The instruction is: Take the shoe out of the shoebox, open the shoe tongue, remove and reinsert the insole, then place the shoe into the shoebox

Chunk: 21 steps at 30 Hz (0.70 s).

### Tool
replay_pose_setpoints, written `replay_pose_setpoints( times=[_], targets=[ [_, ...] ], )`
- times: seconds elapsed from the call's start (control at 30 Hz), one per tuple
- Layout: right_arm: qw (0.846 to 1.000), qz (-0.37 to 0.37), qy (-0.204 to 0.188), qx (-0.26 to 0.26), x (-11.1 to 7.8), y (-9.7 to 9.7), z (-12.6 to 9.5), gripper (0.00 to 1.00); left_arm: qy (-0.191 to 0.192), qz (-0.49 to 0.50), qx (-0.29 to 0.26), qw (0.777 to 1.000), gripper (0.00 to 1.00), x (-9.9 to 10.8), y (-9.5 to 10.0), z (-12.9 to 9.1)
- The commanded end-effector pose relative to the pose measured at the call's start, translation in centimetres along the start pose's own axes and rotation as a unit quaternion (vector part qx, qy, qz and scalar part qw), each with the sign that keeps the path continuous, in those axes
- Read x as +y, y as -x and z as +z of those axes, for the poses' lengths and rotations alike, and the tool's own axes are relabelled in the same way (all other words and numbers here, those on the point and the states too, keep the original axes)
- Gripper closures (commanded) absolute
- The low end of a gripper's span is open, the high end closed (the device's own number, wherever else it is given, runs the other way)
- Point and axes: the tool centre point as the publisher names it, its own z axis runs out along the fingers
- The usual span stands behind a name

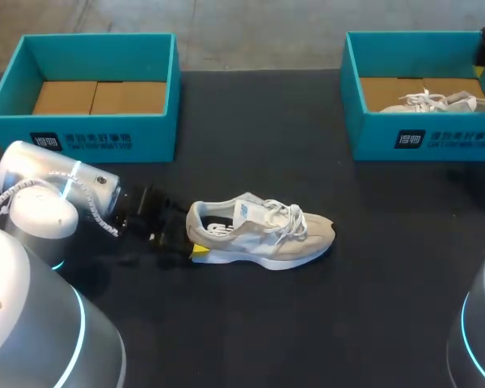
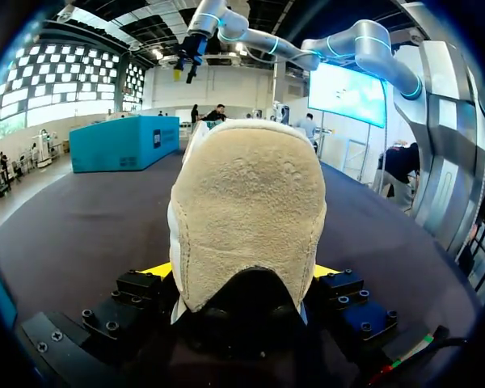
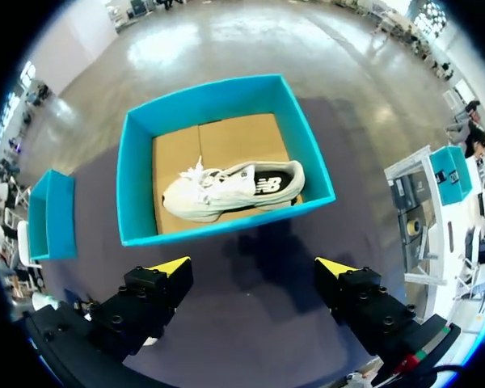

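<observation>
Our shoe (image 1: 259, 230) lies on its sole in the middle of the bench (image 1: 372, 307), toe toward the right shoebox (image 1: 372, 133) and heel toward our left arm, well apart from both boxes. The left hand (image 2: 244, 271) is narrowed onto the heel, a yellow tip pressed against each side just above the sole. We judge this to be the best place to hold it. The heel cup looks stiffer than the rest, and the fuzzy suede there should give the pads good friction. The shoe is likely light, with a soft mesh and suede upper that would crumple if we squeezed it mid-body. The foam sole should flex a little rather than slip. The tongue (image 1: 246, 212) is floppy and half trapped under loose laces (image 1: 287, 217), so it calls for a pinch at its top edge. The insole (image 1: 218, 229), dark inside the opening, is probably thin and bendy and is best caught at its heel end. Our right hand (image 3: 255, 265) hangs wide and empty above the right shoebox, where a second shoe (image 3: 230, 187) rests. The left shoebox (image 1: 145, 137) holds only cardboard.
</observation>
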Motion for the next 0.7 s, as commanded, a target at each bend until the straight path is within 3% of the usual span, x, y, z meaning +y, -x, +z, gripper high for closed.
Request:
replay_pose_setpoints(
  times=[0.03, 0.37, 0.7],
  targets=[
    [1.000, 0.012, -0.002, -0.024, -0.2, -2.2, -1.0, 0.00, 0.001, 0.000, 0.001, 1.000, 1.00, 0.1, 0.1, 0.2],
    [0.999, 0.043, -0.007, -0.025, -1.8, -5.6, -2.3, 0.00, 0.001, 0.000, 0.001, 1.000, 1.00, 0.1, 0.1, 0.2],
    [0.998, 0.054, -0.014, -0.011, -4.6, -10.2, -2.7, 0.00, 0.001, 0.000, 0.001, 1.000, 1.00, 0.1, 0.1, 0.2]
  ],
)
